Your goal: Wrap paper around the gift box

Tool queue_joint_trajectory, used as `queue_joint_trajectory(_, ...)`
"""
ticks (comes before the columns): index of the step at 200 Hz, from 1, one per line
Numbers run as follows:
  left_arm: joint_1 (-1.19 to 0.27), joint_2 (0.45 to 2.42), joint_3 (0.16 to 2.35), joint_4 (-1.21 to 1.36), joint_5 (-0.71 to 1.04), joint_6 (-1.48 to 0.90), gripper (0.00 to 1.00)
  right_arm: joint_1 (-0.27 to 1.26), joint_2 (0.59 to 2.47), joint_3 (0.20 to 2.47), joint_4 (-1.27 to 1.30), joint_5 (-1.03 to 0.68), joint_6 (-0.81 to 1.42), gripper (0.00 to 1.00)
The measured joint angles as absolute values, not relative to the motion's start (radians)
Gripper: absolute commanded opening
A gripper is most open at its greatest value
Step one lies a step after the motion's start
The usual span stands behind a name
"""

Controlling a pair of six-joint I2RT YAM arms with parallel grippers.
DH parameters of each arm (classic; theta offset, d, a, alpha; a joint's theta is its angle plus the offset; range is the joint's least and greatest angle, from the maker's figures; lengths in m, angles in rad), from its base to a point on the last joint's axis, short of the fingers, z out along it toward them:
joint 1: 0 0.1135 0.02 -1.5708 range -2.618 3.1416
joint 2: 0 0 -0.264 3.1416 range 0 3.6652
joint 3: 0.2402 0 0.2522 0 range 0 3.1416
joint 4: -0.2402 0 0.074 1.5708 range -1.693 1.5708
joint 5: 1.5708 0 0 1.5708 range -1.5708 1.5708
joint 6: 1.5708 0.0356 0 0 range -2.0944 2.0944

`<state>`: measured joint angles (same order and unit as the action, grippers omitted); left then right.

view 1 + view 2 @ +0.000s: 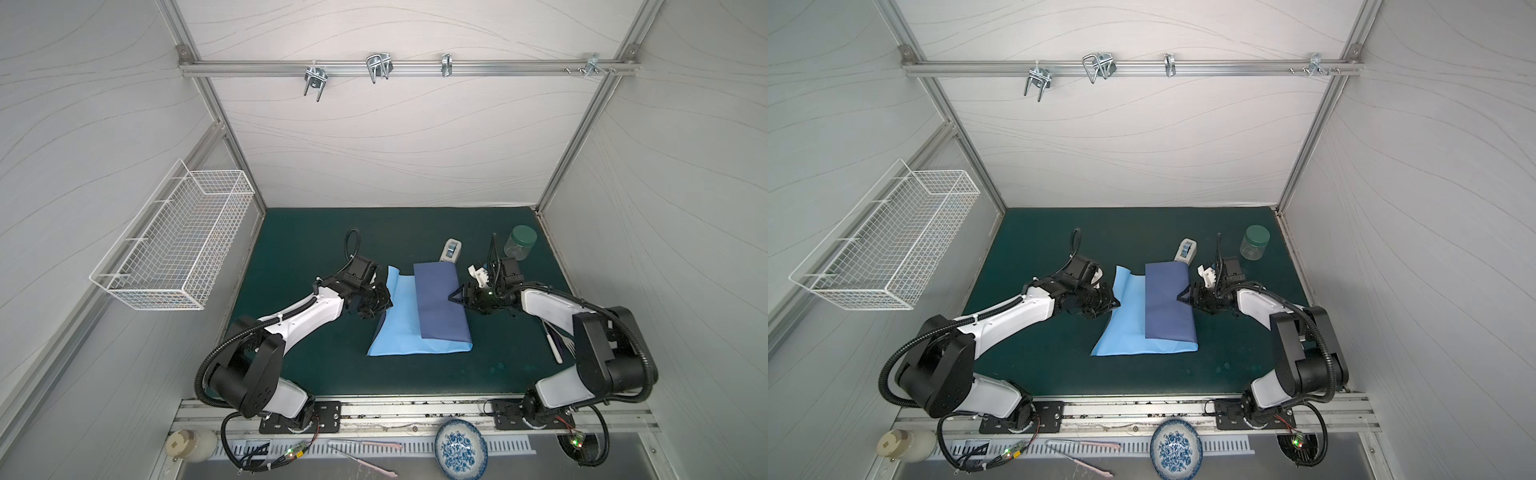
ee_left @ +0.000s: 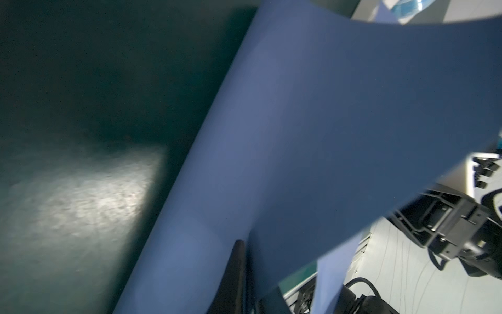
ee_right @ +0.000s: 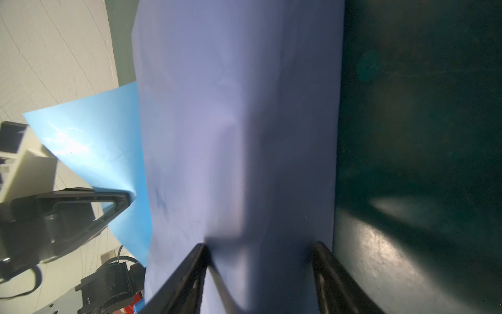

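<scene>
The paper [image 1: 397, 332] lies mid-mat, sky-blue face up, with its indigo flap [image 1: 440, 299] folded over from the right. The gift box is hidden under it. My left gripper [image 1: 381, 311] is at the sheet's left edge, which stands raised. In the left wrist view the paper [image 2: 298, 136] runs down beside one dark finger [image 2: 239, 271] and looks pinched there. My right gripper [image 1: 455, 297] reaches in from the right. Its jaws [image 3: 260, 255] stand open astride the paper-covered right side, one finger [image 3: 201, 261] resting on the flap's top and the other down by the mat.
A white tape dispenser [image 1: 449, 250] lies just behind the paper. A clear jar with a green lid [image 1: 520, 243] stands back right. White-handled utensils [image 1: 555, 340] lie under the right arm. A wire basket [image 1: 174, 241] hangs on the left wall. A blue-patterned bowl [image 1: 461, 451] sits below the mat's front edge.
</scene>
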<state>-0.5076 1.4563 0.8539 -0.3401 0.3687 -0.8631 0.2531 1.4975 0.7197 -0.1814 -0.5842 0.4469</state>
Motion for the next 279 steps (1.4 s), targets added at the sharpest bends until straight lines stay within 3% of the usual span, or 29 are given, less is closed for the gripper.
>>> queue_joint_trajectory(24, -0.500, 1.479, 0.847, -0.340, 0.393, -0.843, 0.00, 0.253, 1.497, 0.720, -0.181, -0.584, 0.447, 0.62)
queue_joint_trajectory(66, -0.466, 1.454, 0.817, -0.276, 0.482, -0.900, 0.00, 0.253, 1.497, 0.720, -0.181, -0.584, 0.447, 0.62)
queue_joint_trajectory(134, -0.509, 1.398, 0.805, 0.027, 0.586, -1.226, 0.00, 0.254, 1.497, 0.720, -0.181, -0.584, 0.448, 0.62)
queue_joint_trajectory(209, -0.606, 1.480, 0.823, 0.199, 0.506, -1.415, 0.00, 0.254, 1.497, 0.720, -0.181, -0.584, 0.448, 0.61)
queue_joint_trajectory(279, -0.687, 1.581, 0.962, 0.154, 0.390, -1.382, 0.00, 0.256, 1.497, 0.720, -0.179, -0.583, 0.449, 0.61)
